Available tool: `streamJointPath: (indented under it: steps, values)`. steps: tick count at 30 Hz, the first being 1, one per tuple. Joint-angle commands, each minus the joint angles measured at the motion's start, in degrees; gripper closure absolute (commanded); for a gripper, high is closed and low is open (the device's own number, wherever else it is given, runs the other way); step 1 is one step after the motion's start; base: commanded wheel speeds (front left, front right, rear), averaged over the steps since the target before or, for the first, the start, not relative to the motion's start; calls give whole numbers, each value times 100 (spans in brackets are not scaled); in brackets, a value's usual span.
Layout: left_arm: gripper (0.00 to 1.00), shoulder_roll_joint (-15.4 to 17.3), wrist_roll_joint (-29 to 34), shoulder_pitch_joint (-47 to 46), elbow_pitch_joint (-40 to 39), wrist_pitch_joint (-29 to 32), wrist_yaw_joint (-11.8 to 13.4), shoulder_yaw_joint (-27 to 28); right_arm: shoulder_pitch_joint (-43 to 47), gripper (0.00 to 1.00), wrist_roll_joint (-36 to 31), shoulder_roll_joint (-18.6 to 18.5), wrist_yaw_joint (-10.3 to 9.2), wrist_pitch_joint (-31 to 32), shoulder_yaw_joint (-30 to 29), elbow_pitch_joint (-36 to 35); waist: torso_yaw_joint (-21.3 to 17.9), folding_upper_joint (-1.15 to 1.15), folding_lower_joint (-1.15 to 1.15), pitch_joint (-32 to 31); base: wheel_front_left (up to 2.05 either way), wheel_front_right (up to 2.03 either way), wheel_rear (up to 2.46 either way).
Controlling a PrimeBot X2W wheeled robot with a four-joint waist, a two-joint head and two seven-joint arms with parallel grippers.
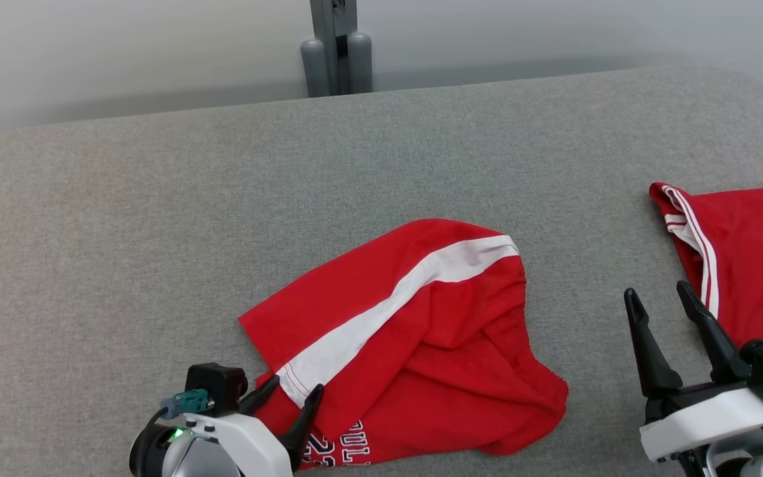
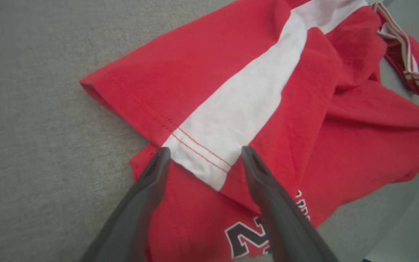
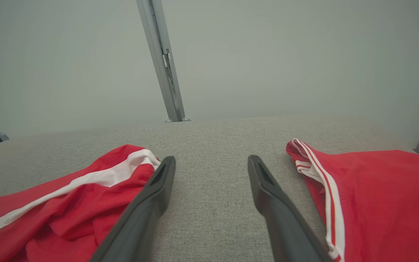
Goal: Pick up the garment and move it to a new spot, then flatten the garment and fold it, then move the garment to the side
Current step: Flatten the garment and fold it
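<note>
The red garment (image 1: 421, 331) is lying crumpled on the grey tabletop (image 1: 156, 218), a little right of the middle and close to the near edge, with a broad white stripe (image 1: 381, 311) running slantwise across its upper layer. Dark lettering (image 1: 338, 450) with a pale outline is showing on the lower layer by the near edge, partly covered by the folds above it. The left gripper (image 1: 297, 384) is sitting over the garment's near left corner. Its jaws are standing moderately apart and are straddling the stitched hem where the white stripe ends, gripping nothing. Whether the fingertips (image 2: 158, 163) are pressing on the cloth cannot be told. The right gripper (image 1: 656, 289) is hovering over bare tabletop to the right of the garment, with its jaws spread wide and empty. Just beyond it, a second red garment (image 1: 752, 258) with white trim along its edge is lying at the right side of the tabletop, well apart from the first. A grey upright post (image 1: 336, 46) is standing behind the far edge, against a pale wall (image 1: 123, 53).
</note>
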Motion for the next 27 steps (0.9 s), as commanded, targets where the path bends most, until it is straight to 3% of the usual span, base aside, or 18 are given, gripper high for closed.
streamJointPath:
  steps: [1,2,3,5,16,23,24,25,27]
  values:
    - [0,24,-21,-116,57,16,-27,10,-113,0,12,-25,-2,-42,14,23,-16,0,0,42,0,0,0]
    - [9,9,-27,-148,91,-8,-52,13,-114,0,22,-30,-2,-54,20,27,-20,0,0,59,0,0,0]
    - [28,-3,-19,-173,130,-23,-71,-1,-125,0,29,-37,-2,-64,23,41,-23,0,0,77,0,0,0]
    - [98,-37,-18,-217,172,-57,-111,-26,-162,0,42,-54,-2,-84,10,59,-18,0,0,99,0,0,0]
    - [100,-28,41,-340,169,-209,-132,-14,-302,0,16,-111,-2,-126,-154,45,60,0,0,85,0,0,0]
    - [100,-55,172,-374,-314,-1044,183,467,-225,0,-40,-78,-2,-110,-238,3,150,0,0,-66,0,0,0]
    - [39,-36,227,-398,-409,-1180,260,564,-204,0,-49,-69,-2,-99,-245,-4,167,0,0,-104,0,0,0]
    - [0,0,279,-408,-487,-1284,314,630,-186,0,-58,-65,-2,-91,-257,-14,182,0,0,-137,0,0,0]
    - [0,50,409,-454,-686,-1573,480,821,-151,0,-69,-56,-2,-90,-272,-27,211,0,0,-209,0,0,0]
